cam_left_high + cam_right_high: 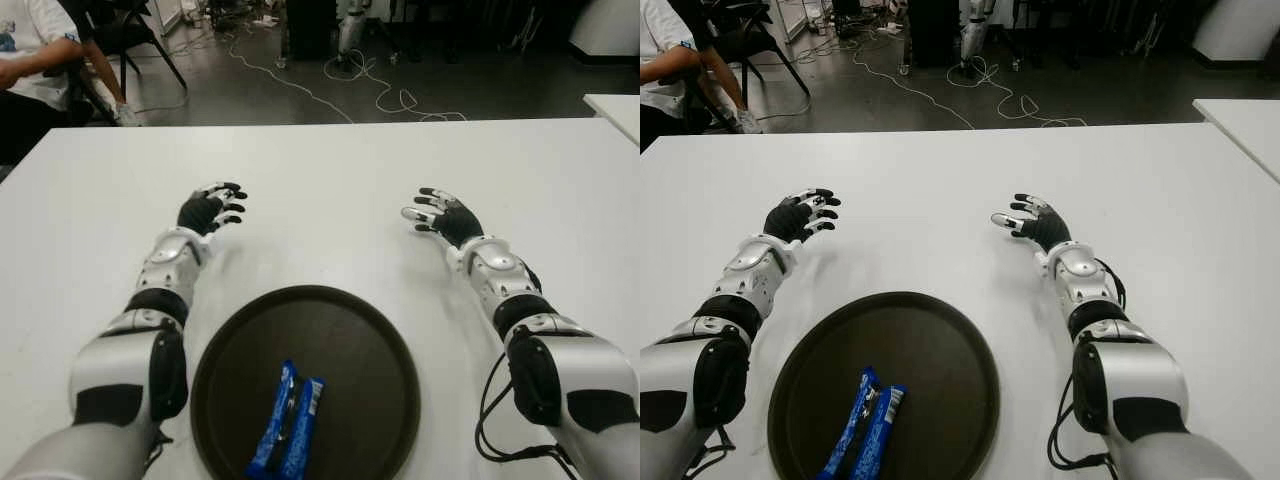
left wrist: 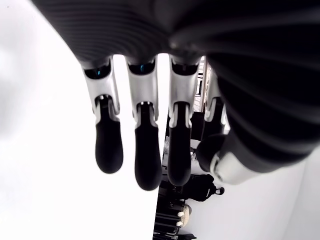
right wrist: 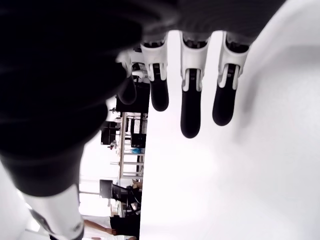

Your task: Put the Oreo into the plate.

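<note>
On the white table, both hands sit palms-down-ish w/ fingers spread, holding nothing. Left hand shows beyond the plate's far-left side, well apart from it; its fingers hang loose and straight in the left wrist view, nothing between them. Right hand shows beyond the plate's far-right side, roughly level w/ the left, also empty; its fingers are extended and relaxed in the right wrist view, bare tabletop under them. Can't tell if either hand actually touches the table.

Between the two forearms, near the robot's body, lies the plate, a dark round tray-like dish w/ a low rim. Oreo is already inside it: a blue pack, lying flat on the near part of the plate, slightly left of centre, long axis running roughly away from the robot w/ a slight tilt. Neither hand is near it.

Black cable loops on the table beside the right upper arm.

Farther out, past the table's far edge: dark floor w/ white cords trailing over it, a second white table corner at far right, and a person in a white shirt seated at far left beside a black chair.
</note>
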Robot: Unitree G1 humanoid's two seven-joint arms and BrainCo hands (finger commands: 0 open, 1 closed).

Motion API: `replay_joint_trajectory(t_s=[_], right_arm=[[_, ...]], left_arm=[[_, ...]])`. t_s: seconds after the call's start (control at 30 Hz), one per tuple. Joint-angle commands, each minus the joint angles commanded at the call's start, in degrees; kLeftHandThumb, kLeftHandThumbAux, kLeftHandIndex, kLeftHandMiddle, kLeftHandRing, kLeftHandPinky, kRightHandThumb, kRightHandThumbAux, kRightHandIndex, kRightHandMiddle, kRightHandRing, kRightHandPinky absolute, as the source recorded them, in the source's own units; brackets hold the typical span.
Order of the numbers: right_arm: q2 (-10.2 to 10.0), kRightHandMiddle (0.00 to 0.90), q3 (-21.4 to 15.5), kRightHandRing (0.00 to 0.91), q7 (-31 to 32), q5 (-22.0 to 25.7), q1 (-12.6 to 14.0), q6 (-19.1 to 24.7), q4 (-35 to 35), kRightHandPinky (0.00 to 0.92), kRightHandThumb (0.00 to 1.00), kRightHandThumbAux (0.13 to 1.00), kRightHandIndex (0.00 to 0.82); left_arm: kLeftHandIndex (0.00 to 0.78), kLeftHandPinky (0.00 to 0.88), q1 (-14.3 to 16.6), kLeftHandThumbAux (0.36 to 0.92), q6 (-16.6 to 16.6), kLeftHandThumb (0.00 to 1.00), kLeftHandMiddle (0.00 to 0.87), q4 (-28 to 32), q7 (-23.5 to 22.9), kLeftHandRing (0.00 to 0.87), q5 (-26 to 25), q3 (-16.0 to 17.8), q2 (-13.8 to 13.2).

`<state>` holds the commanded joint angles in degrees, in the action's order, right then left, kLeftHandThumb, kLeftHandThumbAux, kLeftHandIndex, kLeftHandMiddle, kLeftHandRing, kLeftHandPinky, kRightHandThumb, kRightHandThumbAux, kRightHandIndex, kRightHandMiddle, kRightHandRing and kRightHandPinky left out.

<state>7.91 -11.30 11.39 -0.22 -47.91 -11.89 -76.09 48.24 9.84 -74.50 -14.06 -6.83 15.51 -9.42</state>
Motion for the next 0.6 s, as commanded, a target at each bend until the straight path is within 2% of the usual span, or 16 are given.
replay_joint_trajectory(t_s=[0.33,0.6], right_arm=[[0.0,0.292,-0.7,0.315,-0.4,-0.1,-0.1,0.4,-0.1,0.349,0.000,0.774,0.184],[0.0,0.299,-0.6,0.317,-1.0,-0.5,-0.2,0.6,-0.1,0.340,0.000,0.778,0.193]], left_arm=[[0.436,0.546,0.0,0.675,0.1,0.831,0.461,0.0,0.0,0.520,0.0,0.0,0.0],[0.428,0.543,0.0,0.676,0.1,0.829,0.464,0.0,-0.2,0.525,0.0,0.0,0.0]])
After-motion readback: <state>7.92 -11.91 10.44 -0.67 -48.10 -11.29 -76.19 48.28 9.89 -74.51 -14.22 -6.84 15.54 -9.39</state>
